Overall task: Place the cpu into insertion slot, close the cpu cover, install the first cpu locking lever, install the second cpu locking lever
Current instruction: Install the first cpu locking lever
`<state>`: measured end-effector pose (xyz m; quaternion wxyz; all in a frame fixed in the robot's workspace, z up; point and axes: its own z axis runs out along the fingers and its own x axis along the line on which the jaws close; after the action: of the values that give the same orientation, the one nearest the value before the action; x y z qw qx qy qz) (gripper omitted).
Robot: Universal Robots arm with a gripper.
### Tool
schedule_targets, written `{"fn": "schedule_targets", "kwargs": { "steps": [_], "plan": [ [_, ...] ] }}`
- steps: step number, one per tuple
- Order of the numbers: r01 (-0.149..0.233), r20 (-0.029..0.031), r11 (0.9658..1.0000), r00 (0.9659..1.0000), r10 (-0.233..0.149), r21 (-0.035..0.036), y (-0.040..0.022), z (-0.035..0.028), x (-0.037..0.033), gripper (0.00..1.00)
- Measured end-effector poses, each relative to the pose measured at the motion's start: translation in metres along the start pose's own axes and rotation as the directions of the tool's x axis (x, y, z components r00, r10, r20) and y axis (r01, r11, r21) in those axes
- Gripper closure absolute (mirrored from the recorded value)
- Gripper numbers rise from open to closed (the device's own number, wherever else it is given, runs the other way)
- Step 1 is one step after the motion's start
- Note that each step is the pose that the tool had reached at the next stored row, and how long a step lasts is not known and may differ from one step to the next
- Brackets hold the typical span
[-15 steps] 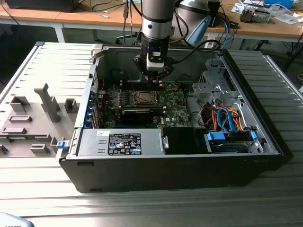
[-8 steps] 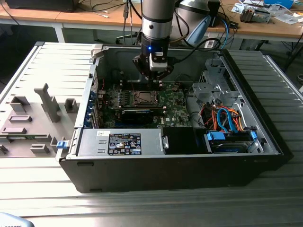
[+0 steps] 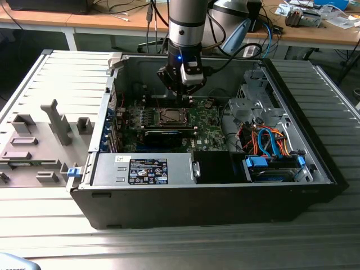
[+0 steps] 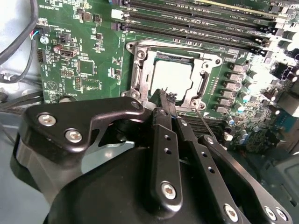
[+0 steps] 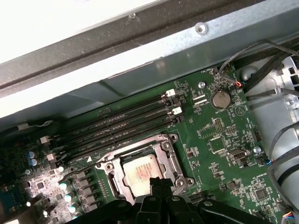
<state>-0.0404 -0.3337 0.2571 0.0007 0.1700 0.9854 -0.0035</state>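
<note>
Found the chip (image 4: 172, 77) lying flat in the socket (image 3: 170, 116) on the green circuit board (image 4: 70, 70), inside the open computer case (image 3: 214, 208). Found the cover plate (image 4: 140, 70) folded down flat around the chip, with the bright metal top showing through its window. Noted the pincer (image 4: 167, 99) closed, fingertips pressed together, gripping nothing that can be made out. Placed it at the edge of the socket, just beside a thin wire lever (image 4: 202, 119). Unable to tell whether either lever is hooked under its catch.

Judged risks from here:
- Slipping of the narrow closed tip off the springy wire, letting it snap back.
- Scraping the small parts on the board beside the socket if pushed off line.
- Bearing down on the plate or chip instead of the wire, straining the contacts beneath.
- Catching the memory slots (image 5: 121, 122) on a wide sweep.
</note>
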Motion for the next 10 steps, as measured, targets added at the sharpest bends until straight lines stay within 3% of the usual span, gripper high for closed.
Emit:
{"fn": "schedule_targets", "kwargs": {
  "steps": [10],
  "plan": [
    [0.04, 0.0003, 0.9992, 0.9992, -0.04, -0.0001, 0.0, 0.0, 0.0, 0.89]
  ]
}}
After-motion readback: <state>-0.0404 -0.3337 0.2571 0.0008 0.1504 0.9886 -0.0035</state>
